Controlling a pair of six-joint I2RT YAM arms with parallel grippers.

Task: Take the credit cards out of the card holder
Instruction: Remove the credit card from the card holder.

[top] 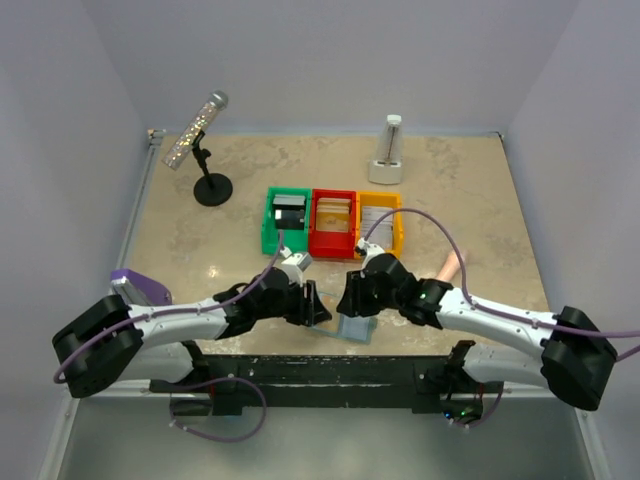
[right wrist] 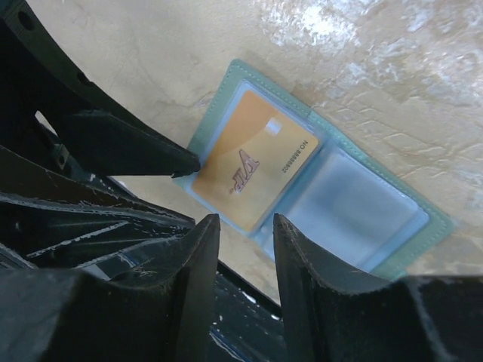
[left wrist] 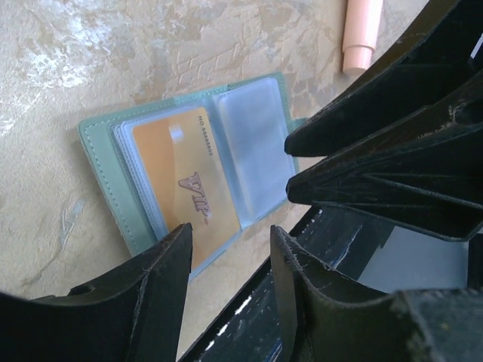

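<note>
The card holder [top: 355,328] lies open and flat at the table's near edge, between my two grippers. In the left wrist view the card holder [left wrist: 102,170] shows a tan credit card [left wrist: 185,188] in one clear pocket and an empty pocket [left wrist: 249,139] beside it. The right wrist view shows the same card [right wrist: 253,170] and the holder [right wrist: 351,207]. My left gripper [left wrist: 230,234] is open and empty, just off the holder's near edge. My right gripper [right wrist: 245,222] is open and empty above that same edge. More cards lie in the bins.
Green [top: 286,221], red [top: 333,223] and yellow [top: 380,222] bins stand in a row behind the holder. A pink cylinder [top: 450,265] lies at the right. A microphone on a stand [top: 197,135] and a white upright object [top: 388,152] are at the back. The black table edge [top: 330,365] is close.
</note>
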